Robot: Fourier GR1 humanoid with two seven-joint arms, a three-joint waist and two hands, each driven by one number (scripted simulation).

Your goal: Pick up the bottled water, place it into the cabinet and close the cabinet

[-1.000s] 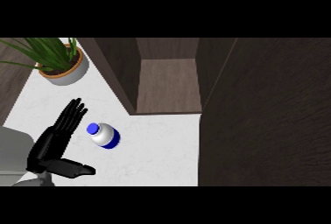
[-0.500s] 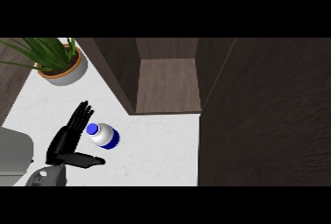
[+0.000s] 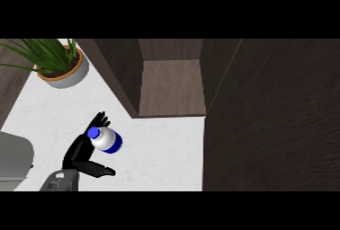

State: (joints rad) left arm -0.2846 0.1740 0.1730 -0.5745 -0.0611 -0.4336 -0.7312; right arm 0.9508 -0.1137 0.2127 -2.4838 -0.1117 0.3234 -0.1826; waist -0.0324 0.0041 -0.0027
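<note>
The bottled water (image 3: pixel 106 140) stands on the white counter (image 3: pixel 159 152), seen from above: a white body with a blue band and a blue cap (image 3: pixel 93 132). My left hand (image 3: pixel 78 152) is right against its left side. The fingers (image 3: pixel 100 120) point up and to the right past the cap and the thumb (image 3: pixel 100 170) sticks out below the bottle. The hand is open and nothing is curled round the bottle. The cabinet's open compartment (image 3: pixel 171 85) lies up and to the right of the bottle. My right hand does not show.
A potted plant (image 3: pixel 63 67) sits at the counter's far left corner. A grey object (image 3: pixel 13 161) fills the left edge beside my forearm. The dark cabinet door (image 3: pixel 279 117) covers the right half of the view.
My left hand has slid right and slightly forward, from a gap beside the bottle to resting against its left side. The bottle has stayed in place.
</note>
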